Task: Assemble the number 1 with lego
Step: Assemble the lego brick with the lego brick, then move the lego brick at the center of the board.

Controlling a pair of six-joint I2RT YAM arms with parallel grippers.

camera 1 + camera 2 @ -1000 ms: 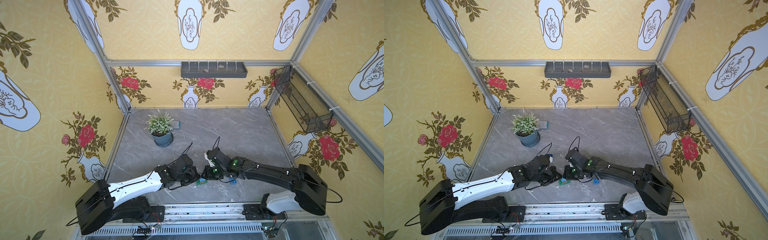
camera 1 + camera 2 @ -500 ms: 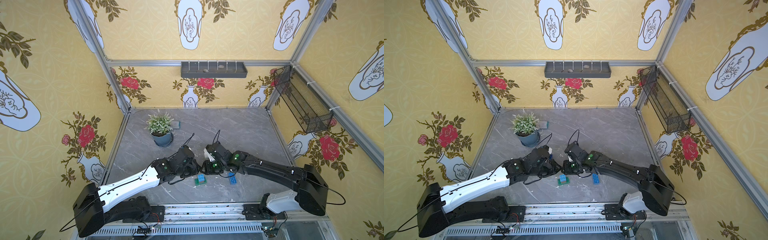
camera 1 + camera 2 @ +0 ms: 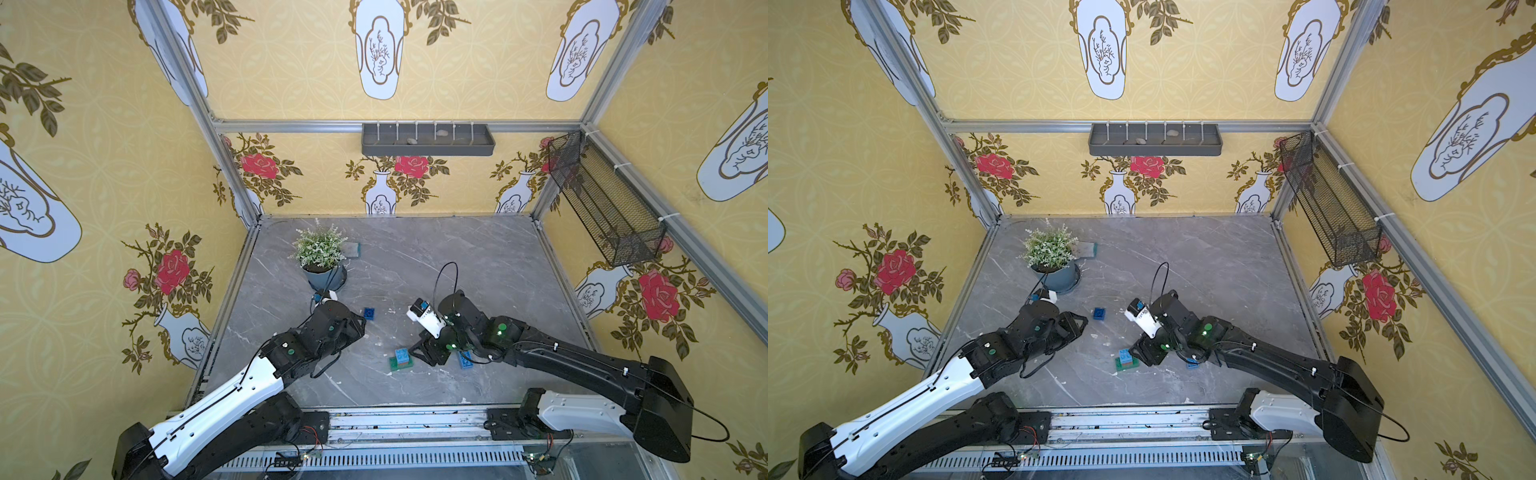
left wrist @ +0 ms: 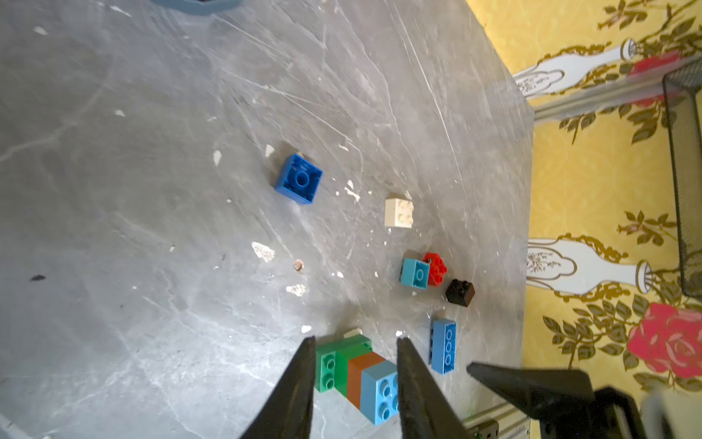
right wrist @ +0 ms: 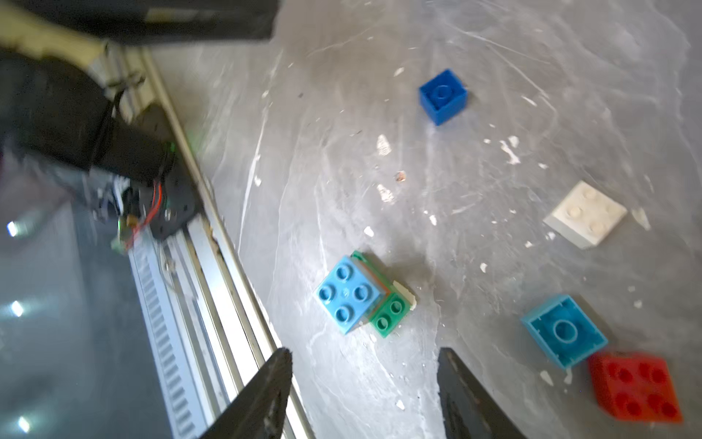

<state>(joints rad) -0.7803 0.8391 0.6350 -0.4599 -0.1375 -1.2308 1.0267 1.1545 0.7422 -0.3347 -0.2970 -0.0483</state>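
Note:
The lego stack [image 3: 401,359] [image 3: 1126,359] stands free on the grey table: a long green base, green and orange-brown layers, a light blue square on top [image 4: 380,391] [image 5: 347,294]. My right gripper [image 3: 417,349] [image 5: 364,353] is open and empty just right of it. Further left, my left gripper [image 3: 360,323] [image 4: 357,342] is open and empty, and the stack shows beyond its fingers. Loose bricks lie around: blue square [image 3: 369,313] [image 4: 300,178], white [image 4: 399,213], light blue [image 4: 415,273], red [image 4: 437,270], black [image 4: 459,292], long blue [image 3: 465,360]. In both top views my right arm hides several.
A potted plant [image 3: 320,257] stands at the back left of the table. A wire basket [image 3: 602,199] hangs on the right wall and a grey shelf [image 3: 428,139] on the back wall. The metal rail [image 3: 415,424] runs along the table's front edge.
Both grippers have opened and drawn back from the stack, which stays on the table. My left arm pulled away to the back left. The right one moved less.

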